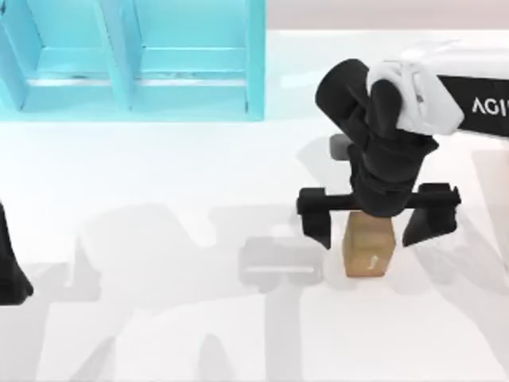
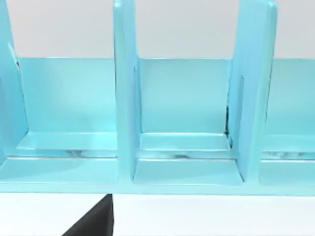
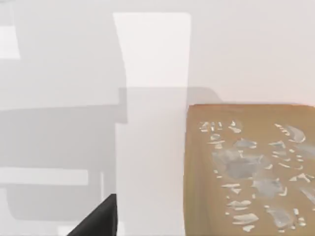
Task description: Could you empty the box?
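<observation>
- The brown box point(image 1: 368, 251) sits on the white table point(image 1: 159, 175), on its right half and toward the near edge in the top view, directly under the right gripper point(image 1: 371, 225).
- From above it shows as a small upright block, somewhat longer front-to-back than wide, with its far end hidden by the gripper.
- In the right wrist view the box point(image 3: 251, 172) has a flat tan, cardboard-like face flecked with pale, irregular patches and a straight, squared edge.
- The right gripper hangs above the box with its two dark fingers point(image 1: 316, 220) spread wide, one on each side, well clear of the box's sides; nothing is held.
- The right arm point(image 1: 413, 99) has a white shell and glossy black links and reaches in from the table's right.
- The left arm point(image 1: 12, 270) is parked at the left edge; I cannot tell how its gripper stands.
- A glossy turquoise rack point(image 1: 131, 60) with upright dividers stands along the far left of the table; the left wrist view faces its compartments point(image 2: 182, 123).
</observation>
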